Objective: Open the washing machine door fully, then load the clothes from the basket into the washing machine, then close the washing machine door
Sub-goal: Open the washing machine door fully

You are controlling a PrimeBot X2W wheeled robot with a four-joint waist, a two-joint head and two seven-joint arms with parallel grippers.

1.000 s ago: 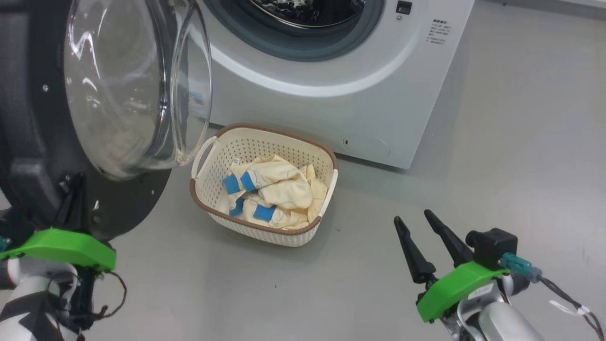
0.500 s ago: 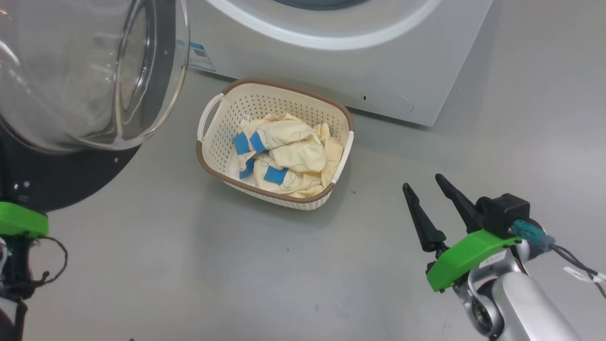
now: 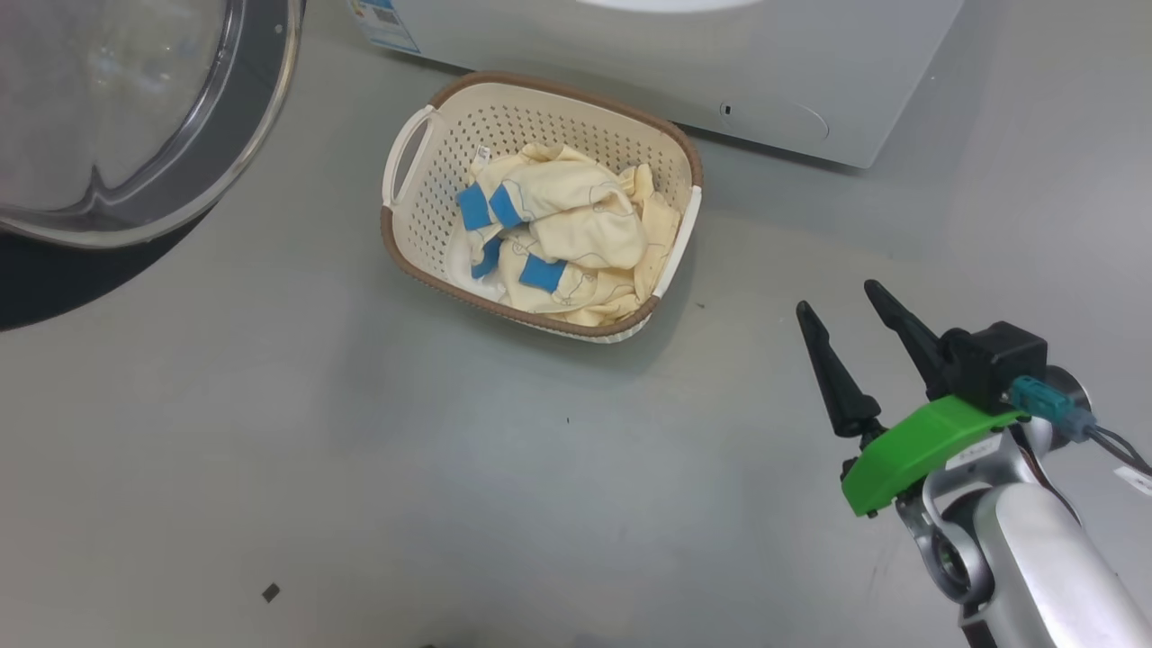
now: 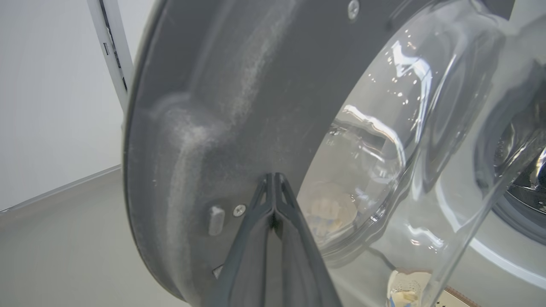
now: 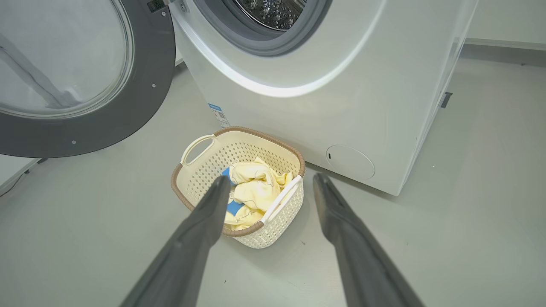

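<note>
floor [image 3: 360, 468]: grey, carrying the machine and the basket
washing machine [image 5: 362, 98]: white front-loader, mouth uncovered, steel drum [image 5: 273, 10] visible through the opening in the right wrist view, nothing pale seen inside it
door [image 5: 151, 85]: swung wide to the left of the machine and well clear of the mouth, glass bowl bulging toward the head camera; judged fully open or very nearly so
basket [image 3: 432, 216]: on the floor just in front of the machine's lower panel, between door and right claw, upright, both loop handles free
clothes [image 3: 576, 234]: cream-yellow with blue patches, heaped together inside the basket, none over the rim, none on the floor
right claw [image 3: 836, 296]: released, fingers spread wide, empty, hovering above the floor to the right of the basket and apart from it, pointing toward it in its own wrist view
left claw [image 4: 273, 175]: clenched, fingers pressed together with nothing between them, tips up at the grey inner face of the door beside the glass; contact or a small gap, cannot tell
done: door opening, by the look of it
in hand: probably the turn from door to basket
left: every garment to lift out and put into the drum, then the door to swing shut
share complete: roughly the first third
</note>
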